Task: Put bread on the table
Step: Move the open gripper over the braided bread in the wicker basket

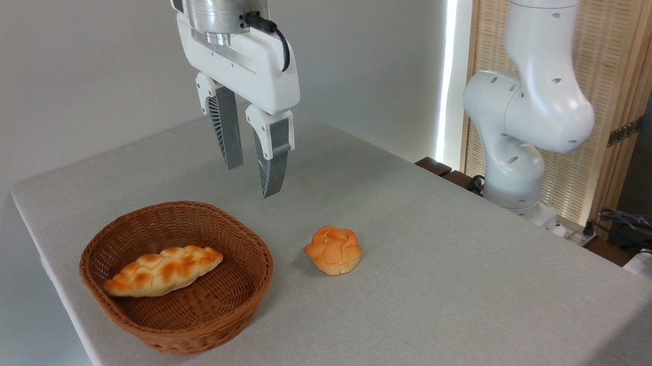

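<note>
**Bread in basket, gripper raised and empty**

The bread (163, 271) is found lying on its base inside the basket (187, 331), at the near left of the table (438, 254). Its long axis runs diagonally, one tapered end low toward the front-left wall of the basket and the other raised toward the centre. It is judged that the loaf rests this way because the basket floor is too short for it to lie flat along the weave. The plaited top faces up and is fully exposed, with nothing laid over it.

The gripper (252, 171) is held in the air with its fingers pointing down. The fingers are fully open, and nothing is held between them. This posture is judged to suit a descent from above, since the basket wall blocks any approach from the side.

Relative to the gripper, the bread lies lower in the picture and to the left, well apart from the fingertips. The fingertips appear to hang beyond the far rim of the basket rather than over the loaf, though depth cannot be fixed from one view.

A round bun (333, 250) sits on the bare cloth to the right of the basket, clear of it. Open table remains to the right and front, where the bread could be set down. The task is judged not yet begun.
</note>
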You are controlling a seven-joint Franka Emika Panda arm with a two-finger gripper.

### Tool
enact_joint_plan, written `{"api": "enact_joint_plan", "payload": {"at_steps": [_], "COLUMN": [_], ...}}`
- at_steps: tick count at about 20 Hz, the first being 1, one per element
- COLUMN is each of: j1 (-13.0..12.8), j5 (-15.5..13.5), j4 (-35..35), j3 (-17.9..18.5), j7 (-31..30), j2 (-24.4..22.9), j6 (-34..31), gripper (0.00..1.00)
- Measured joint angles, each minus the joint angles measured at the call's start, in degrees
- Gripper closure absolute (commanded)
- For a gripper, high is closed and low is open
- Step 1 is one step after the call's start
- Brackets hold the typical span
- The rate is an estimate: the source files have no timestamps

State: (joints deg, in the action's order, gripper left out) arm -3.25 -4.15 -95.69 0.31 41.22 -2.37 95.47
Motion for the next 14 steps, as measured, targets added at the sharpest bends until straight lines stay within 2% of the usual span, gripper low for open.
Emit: {"api": "enact_joint_plan", "payload": {"at_steps": [10,14], "j1": [-0.5,-0.7], "j5": [-0.3,-1.4], "j4": [0.2,0.0], "j3": [-0.3,-1.7], "j7": [0.0,0.0], "j2": [1.8,2.8], "j6": [3.9,11.5], "gripper": [0.00,0.00]}}
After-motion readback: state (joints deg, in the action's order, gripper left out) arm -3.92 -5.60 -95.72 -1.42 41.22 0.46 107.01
